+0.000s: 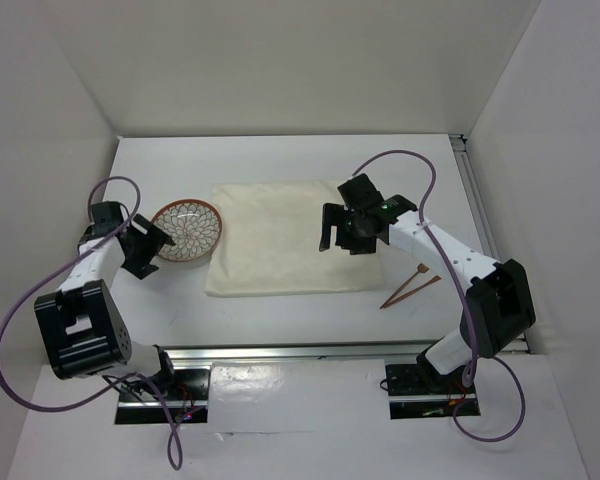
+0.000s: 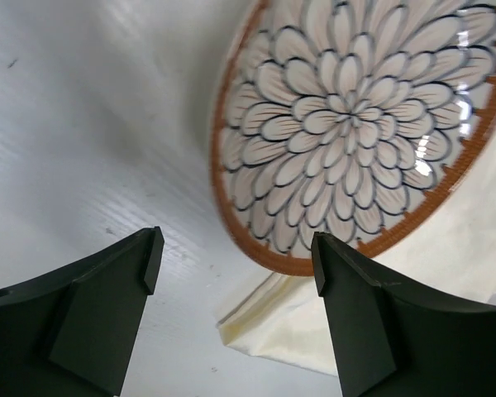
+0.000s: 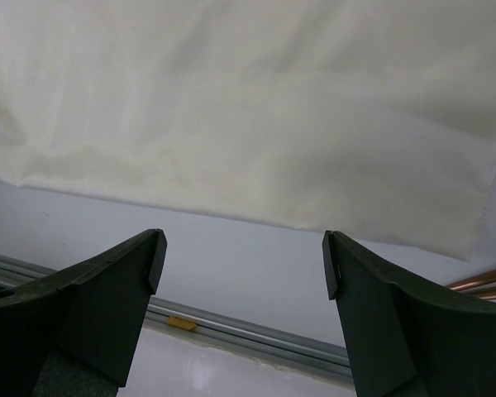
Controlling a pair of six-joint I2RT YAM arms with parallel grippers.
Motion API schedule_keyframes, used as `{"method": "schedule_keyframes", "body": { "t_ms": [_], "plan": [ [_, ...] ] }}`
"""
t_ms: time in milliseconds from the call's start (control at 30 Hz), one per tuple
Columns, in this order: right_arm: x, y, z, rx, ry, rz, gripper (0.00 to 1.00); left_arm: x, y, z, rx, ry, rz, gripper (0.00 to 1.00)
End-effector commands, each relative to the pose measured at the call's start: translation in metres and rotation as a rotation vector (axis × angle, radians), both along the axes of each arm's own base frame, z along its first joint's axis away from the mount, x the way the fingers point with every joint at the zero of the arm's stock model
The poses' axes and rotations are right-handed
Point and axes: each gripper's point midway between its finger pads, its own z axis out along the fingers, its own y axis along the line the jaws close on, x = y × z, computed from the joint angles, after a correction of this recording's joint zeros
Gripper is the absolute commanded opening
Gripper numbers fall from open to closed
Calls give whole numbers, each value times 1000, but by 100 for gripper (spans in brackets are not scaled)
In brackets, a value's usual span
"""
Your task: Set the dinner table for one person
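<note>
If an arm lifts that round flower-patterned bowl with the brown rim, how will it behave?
The round flower-patterned bowl looks glazed, with bright reflections: probably rigid, slippery, breakable. One edge seems to sit on the cream cloth, so a push may rock it.

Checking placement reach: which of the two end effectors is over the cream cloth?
The right end effector, open above the cloth's right part; the left end effector is off it, beside the patterned bowl.

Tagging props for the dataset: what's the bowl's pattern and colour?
The bowl is white with dark-outlined chrysanthemum petals and an orange-brown rim. Clearest in the left wrist view.
</note>
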Motion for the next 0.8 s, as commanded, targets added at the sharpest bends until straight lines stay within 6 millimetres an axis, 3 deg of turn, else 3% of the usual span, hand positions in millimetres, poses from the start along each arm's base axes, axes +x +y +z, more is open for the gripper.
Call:
{"method": "schedule_keyframes", "body": {
  "t_ms": [0, 67, 167, 200, 400, 433, 533, 567, 667, 700, 767],
  "plan": [
    [1, 5, 11, 37, -16, -6, 89, -9, 3, -17, -57, 41, 68, 91],
    [3, 6, 12, 42, -24, -6, 89, -11, -3, -28, -114, 60, 55, 92],
    [1, 4, 12, 41, -23, -6, 89, 2, -9, -34, -158, 37, 7, 92],
    [1, 4, 12, 41, -23, -6, 89, 5, -10, -44, -178, 58, 3, 92],
    [0, 2, 13, 35, -27, -11, 89, 28, -2, -46, -181, 25, 6, 76],
    [0, 2, 13, 35, -27, -11, 89, 30, -2, -48, -190, 32, 16, 71],
    [-4, -1, 11, 24, -10, -11, 89, 36, 1, -42, -196, 47, 18, 17],
    [-2, 0, 15, 29, -17, -11, 89, 43, 6, -30, -173, 20, 21, 0],
    [-2, 1, 15, 33, -15, -19, 89, 49, 13, 0, -150, -28, 39, 0],
    [-2, 1, 15, 33, -15, -19, 89, 57, 17, 28, -116, -98, 26, 0],
    [-2, -1, 14, 27, -19, -24, 89, 64, 18, 59, -91, -166, 7, 0]
  ]
}}
